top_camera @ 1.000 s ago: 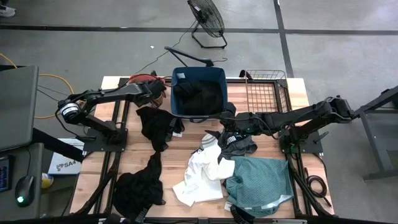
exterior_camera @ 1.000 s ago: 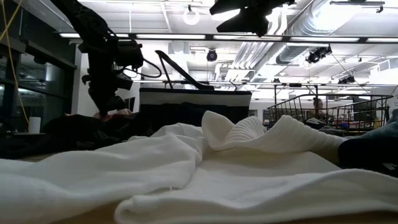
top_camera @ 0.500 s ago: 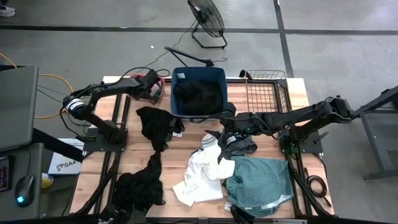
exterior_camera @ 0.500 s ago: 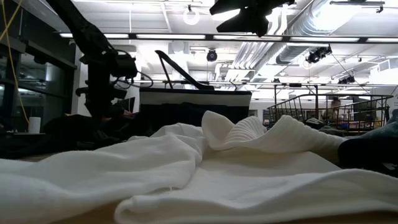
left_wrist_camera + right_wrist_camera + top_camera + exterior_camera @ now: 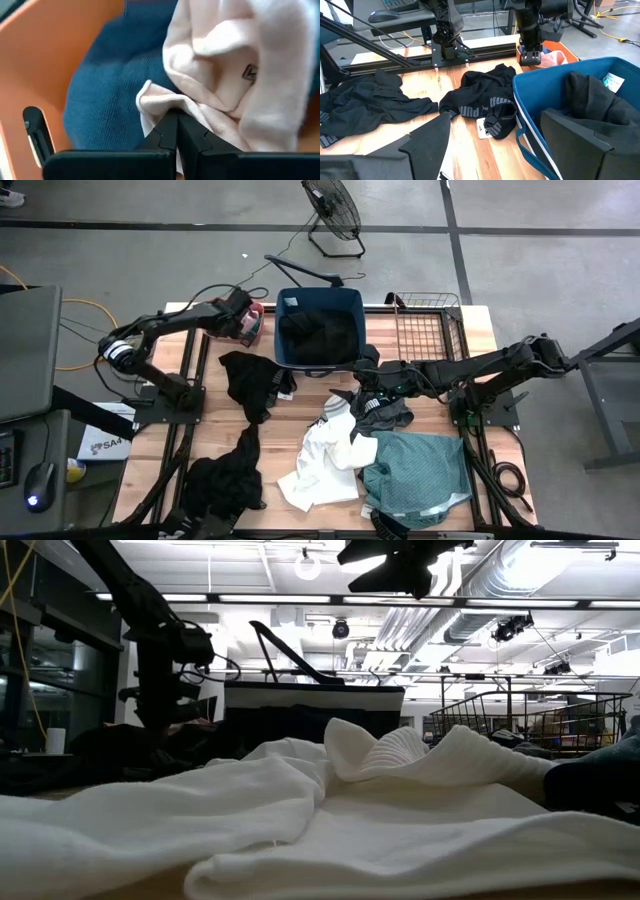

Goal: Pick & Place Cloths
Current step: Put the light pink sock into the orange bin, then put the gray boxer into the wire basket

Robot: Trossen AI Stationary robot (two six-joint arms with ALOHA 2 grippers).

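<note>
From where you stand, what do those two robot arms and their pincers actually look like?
Both arms are dark, nearly black, built of slim jointed segments. The left arm has a pale ring around one joint near its base and loose black cables looping by its wrist. The right arm shows no such ring or big cable loops. The left gripper has two flat, black, angular fingers; the right gripper has broad, dark grey wedge-shaped ones.

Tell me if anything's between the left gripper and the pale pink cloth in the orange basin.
Nothing visible. The left gripper is shut on a fold of the pale pink cloth, which lies over a navy cloth inside the orange basin.
</note>
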